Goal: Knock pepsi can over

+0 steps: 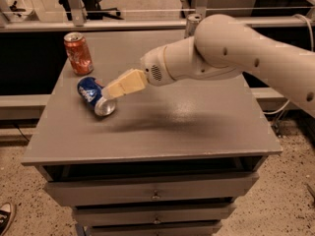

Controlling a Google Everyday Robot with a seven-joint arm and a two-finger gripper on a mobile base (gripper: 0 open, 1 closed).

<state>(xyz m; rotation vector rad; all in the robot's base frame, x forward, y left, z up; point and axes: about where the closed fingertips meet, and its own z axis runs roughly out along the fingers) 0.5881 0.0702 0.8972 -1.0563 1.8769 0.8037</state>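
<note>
The pepsi can [93,95], dark blue with a red-white-blue logo, lies on its side on the left part of the grey cabinet top [187,127], its silver end facing the front. My gripper [112,89], with cream-coloured fingers, hovers just above and to the right of the can, at its upper edge. The white arm reaches in from the right.
An orange soda can [78,53] stands upright at the back left of the top. A slim silver can [192,23] stands at the back, partly hidden behind my arm. Drawers sit below the top's front edge. A shoe [5,218] lies on the floor at lower left.
</note>
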